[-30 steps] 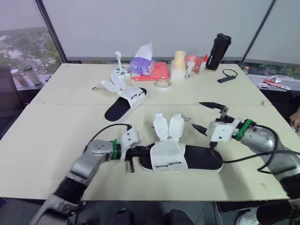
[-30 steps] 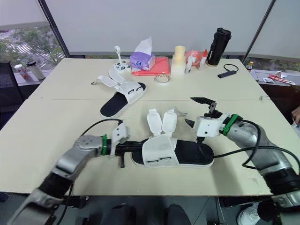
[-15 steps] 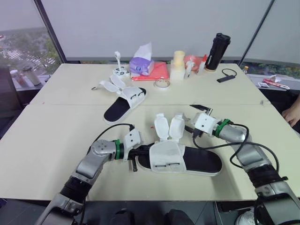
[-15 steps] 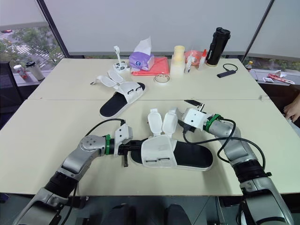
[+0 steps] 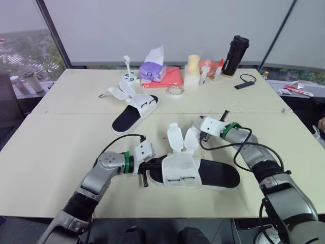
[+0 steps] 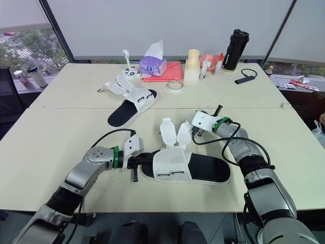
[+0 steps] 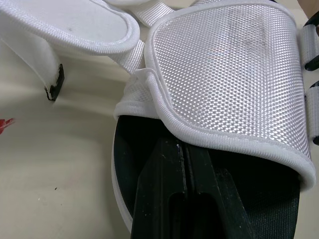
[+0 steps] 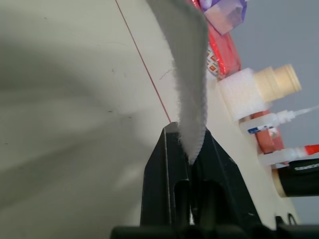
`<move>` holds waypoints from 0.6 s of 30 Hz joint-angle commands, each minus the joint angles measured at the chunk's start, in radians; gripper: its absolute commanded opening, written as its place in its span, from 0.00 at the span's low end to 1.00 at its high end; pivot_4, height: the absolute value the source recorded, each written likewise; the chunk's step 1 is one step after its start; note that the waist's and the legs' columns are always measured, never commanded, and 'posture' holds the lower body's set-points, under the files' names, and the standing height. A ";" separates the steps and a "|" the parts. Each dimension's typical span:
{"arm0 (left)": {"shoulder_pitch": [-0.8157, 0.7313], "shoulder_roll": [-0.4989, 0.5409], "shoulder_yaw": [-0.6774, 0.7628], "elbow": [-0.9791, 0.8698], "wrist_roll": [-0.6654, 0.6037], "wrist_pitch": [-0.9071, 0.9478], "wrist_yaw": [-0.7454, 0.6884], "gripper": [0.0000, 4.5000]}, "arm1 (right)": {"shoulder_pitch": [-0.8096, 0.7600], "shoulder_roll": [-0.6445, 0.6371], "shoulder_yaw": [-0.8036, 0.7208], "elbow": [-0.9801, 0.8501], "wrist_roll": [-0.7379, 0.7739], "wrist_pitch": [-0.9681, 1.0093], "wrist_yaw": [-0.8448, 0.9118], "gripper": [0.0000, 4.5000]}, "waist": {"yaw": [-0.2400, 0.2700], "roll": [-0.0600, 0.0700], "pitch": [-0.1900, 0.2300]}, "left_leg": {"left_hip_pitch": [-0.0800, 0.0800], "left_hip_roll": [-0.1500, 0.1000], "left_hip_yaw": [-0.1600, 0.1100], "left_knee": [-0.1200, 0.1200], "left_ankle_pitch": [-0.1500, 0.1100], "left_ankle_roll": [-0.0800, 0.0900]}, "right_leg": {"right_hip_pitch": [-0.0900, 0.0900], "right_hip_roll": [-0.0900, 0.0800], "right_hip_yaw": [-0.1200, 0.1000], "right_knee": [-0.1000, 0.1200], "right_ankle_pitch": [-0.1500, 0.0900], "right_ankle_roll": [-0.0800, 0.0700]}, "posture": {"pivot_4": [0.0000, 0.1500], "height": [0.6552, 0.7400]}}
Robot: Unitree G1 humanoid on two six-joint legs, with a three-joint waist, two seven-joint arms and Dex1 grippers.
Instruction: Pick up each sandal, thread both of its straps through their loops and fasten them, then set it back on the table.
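Tips of left fingers [image 7: 162, 199] hidden under sandal [image 7: 229, 74] upper. Strap [image 8: 187, 74], pinched in right fingers [image 8: 162, 179]: far end cut off by edge. Hand [image 5: 321, 123] at 3 o'clock, mostly cropped.

1. The upper of the near sandal [image 7: 224, 74] is white woven cloth with a coarse mesh grain and a smoother rolled binding along its edge.
2. Its footbed is black and matt.
3. The strap [image 8: 187, 74] pinched in my right gripper [image 8: 191, 149] looks soft and fuzzy, like felt.
4. The fingers of that gripper and of my left gripper [image 7: 182, 149] are smooth black plastic with a dull sheen.
5. The table [image 5: 61, 137] is pale, smooth and matt.
6. The far flask [image 5: 236, 53] is black and slightly glossy.
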 commanded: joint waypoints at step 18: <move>-0.011 -0.002 -0.009 0.003 -0.004 0.026 -0.028 0.00 | 0.116 -0.329 0.042 -0.745 -0.756 -0.568 -0.755 0.01 | 0.006 0.001 0.000 | -0.001 -0.001 0.000 0.000 0.000 0.000 | -0.002 0.000 0.002 0.000 0.000 0.000 | 1.00 1.00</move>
